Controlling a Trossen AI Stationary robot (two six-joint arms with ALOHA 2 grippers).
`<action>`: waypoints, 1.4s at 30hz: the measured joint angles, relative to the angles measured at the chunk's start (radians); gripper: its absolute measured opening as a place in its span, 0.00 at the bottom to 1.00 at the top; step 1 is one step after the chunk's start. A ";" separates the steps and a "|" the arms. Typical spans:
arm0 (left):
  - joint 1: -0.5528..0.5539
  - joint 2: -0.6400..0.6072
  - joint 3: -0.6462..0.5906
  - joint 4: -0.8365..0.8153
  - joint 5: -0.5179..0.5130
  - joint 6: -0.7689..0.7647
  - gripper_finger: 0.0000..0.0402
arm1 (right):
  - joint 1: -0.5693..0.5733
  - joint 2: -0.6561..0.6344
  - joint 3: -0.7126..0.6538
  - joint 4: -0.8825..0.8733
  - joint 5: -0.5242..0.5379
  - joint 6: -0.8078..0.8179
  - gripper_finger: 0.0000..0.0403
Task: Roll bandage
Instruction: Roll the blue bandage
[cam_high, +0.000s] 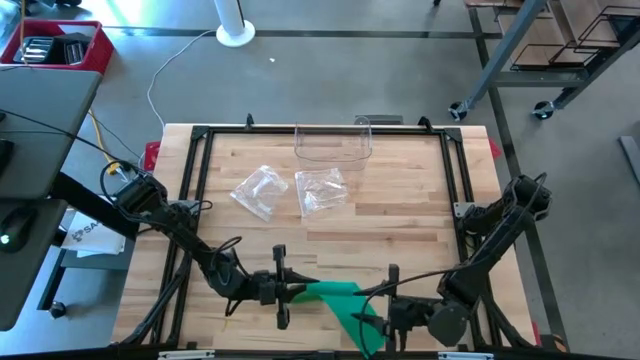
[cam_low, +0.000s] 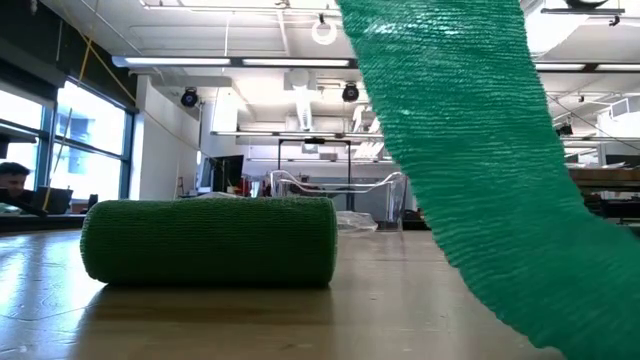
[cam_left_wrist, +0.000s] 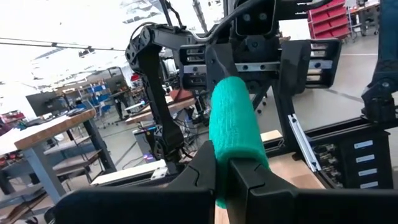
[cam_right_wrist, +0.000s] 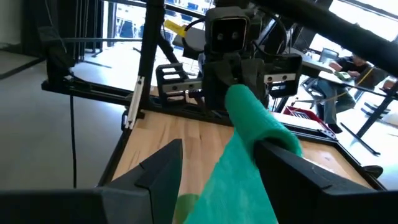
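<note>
Green bandage hangs closest to the lens in the low view, a loose strip slanting down from about 12 o'clock to 4 o'clock, while a separate green roll lies on the table at 9 o'clock; no end effector shows here. From above, the left end effector sits at 6 o'clock above the table, its fingers closed on the roll end of the bandage, and the right end effector faces it from 5 o'clock with the strip spread between them. Clear plastic bags and a clear container rest well apart toward 12 o'clock. Through the left wrist camera, the two dark fingers meet tight around the green roll, which stands up ahead of them. Through the right wrist camera, that end effector is half open, holding nothing, the strip lying between its fingers. My judgement: with only one end pinched, the slack strip may twist or wind crooked, and a loose tail could let the roll unravel.
</note>
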 joint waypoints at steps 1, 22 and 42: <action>0.000 0.000 0.000 0.000 0.000 0.000 0.00 | -0.006 0.000 0.000 0.000 0.000 0.004 0.49; 0.000 0.000 0.000 -0.006 -0.001 -0.033 0.00 | -0.075 -0.003 0.000 -0.006 -0.083 0.063 0.32; 0.035 0.002 0.000 0.011 0.183 -0.219 0.12 | -0.002 -0.004 -0.001 0.005 -0.005 -0.108 0.01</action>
